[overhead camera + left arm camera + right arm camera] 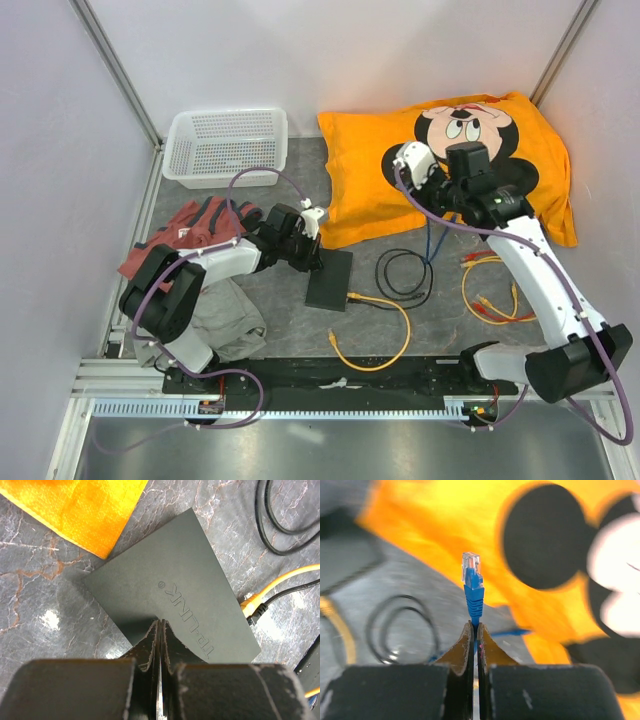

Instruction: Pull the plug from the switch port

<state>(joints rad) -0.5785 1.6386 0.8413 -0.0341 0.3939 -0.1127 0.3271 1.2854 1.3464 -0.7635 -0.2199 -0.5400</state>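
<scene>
The blue plug (471, 570), light, stiff and likely brittle at its clear tip, stands free of the switch (175, 595), over the orange pillow (420, 530), pinched at its boot's base, a sound hold, by the right gripper (474, 630), while the left gripper (159, 630), closed on nothing, rests on the switch.

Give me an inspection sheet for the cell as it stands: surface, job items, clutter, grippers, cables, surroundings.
Surface: dark marbled table, bare between items.
Job's things: switch lies flat; blue plug is out of it, held up in front of the pillow.
Clutter: orange cartoon pillow, white basket, red cloth, grey cloth.
Grippers: left gripper shut, tips on the switch's top; right gripper shut on the blue cable just below the plug.
Cables: yellow cable and black cable plugged into the switch's side; orange-yellow coil loose.
Surroundings: white walls, metal frame post.
</scene>
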